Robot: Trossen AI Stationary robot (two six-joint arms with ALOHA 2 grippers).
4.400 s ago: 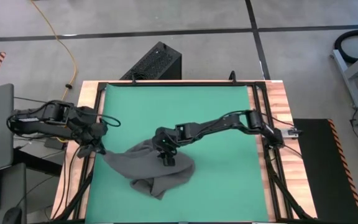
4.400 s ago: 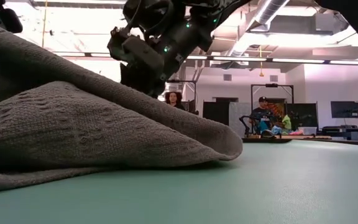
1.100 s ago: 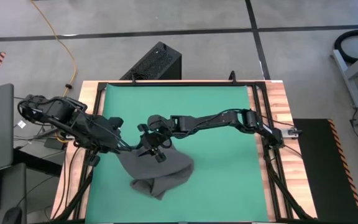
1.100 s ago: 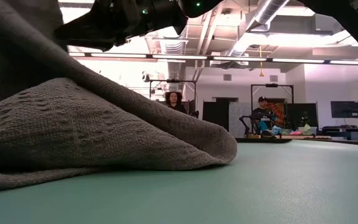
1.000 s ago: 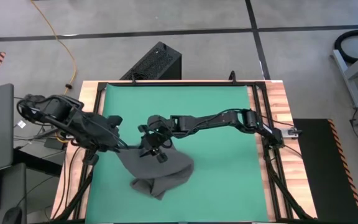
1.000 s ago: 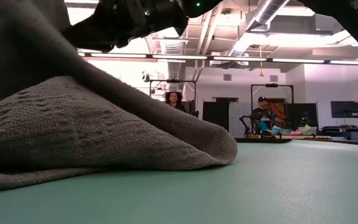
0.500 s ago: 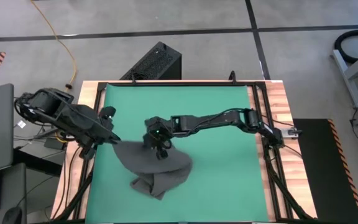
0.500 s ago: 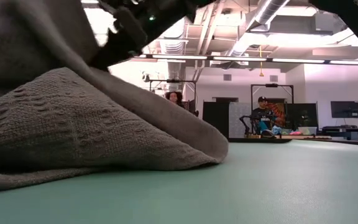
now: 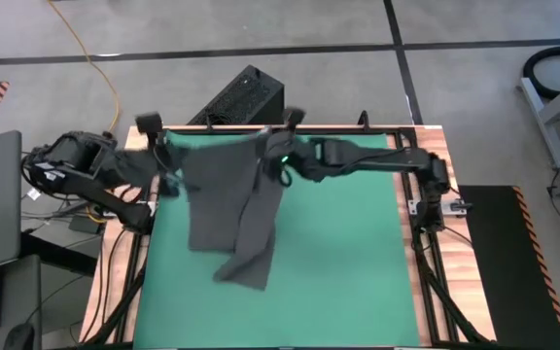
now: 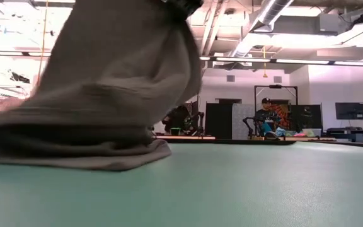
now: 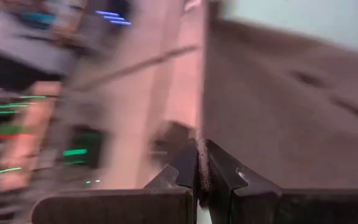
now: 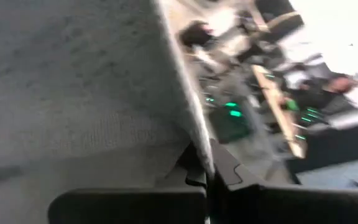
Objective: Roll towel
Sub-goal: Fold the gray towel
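— Grey towel (image 9: 227, 209), lifted up high over the back part of the green mat (image 9: 358, 243). Top edge stretched between two grippers. Bottom end down on the mat, all crumpled.

— Held by what?

— Left gripper (image 9: 168, 160), pinched shut on one top corner, near the back left of the mat. Right gripper (image 9: 276, 153), pinched shut on the other top corner, near the middle of the back edge.

— Rolled up yet?

— Not yet. Probably getting spread out flat first. One side twisted and folded over on itself.

— How to do that part well?

— Pull the two corners apart to make the top edge tight. Shake out the twisted side. Then lower both corners at the same speed. Drag gently toward the back to slide the crumpled end out flat. Let go only once flat on the mat. No yanking, for fear of losing a corner.

— Any boxes or bowls to put things in?

— None to see anywhere on the mat. Nothing sitting inside anything. Only towel and mat.
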